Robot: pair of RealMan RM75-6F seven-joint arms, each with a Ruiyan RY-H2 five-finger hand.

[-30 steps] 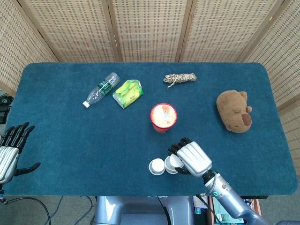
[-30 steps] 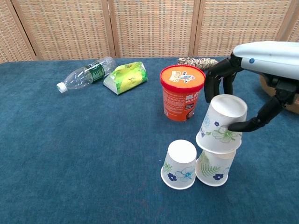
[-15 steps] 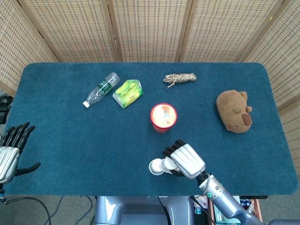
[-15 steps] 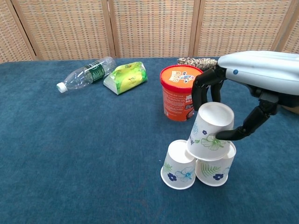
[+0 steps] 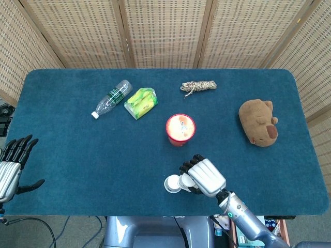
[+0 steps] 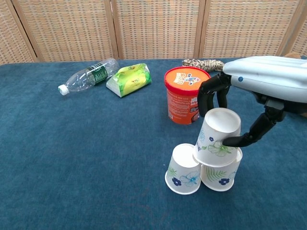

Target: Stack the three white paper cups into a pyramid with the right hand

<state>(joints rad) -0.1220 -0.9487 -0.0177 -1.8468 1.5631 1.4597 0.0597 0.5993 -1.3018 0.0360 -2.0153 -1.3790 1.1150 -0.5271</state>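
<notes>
At the near left edge of the dark blue carpeted table (image 5: 77, 150) the left hand (image 5: 13, 165) hangs with its black fingers spread and nothing in them. Further right and toward the far side lies a clear plastic bottle (image 6: 88, 75) on its side, and just beside it a yellow-green crinkled snack packet (image 6: 128, 79). Right of those stands an orange round tub with a printed lid (image 6: 186, 95), upright, with a coil of beige rope (image 5: 198, 86) beyond it near the far edge. Near the front edge, two white paper cups with blue and green flower prints stand upside down side by side and touching: the left base cup (image 6: 184, 168) and the right base cup (image 6: 221, 173). On them sits the third white flowered cup (image 6: 218, 137), also upside down (tilted a little to the left), resting across both. The right hand (image 6: 249, 96) grips this top cup, dark fingers behind it and the thumb pressed on its near side. At the far right lies a brown plush animal (image 5: 258, 123).
</notes>
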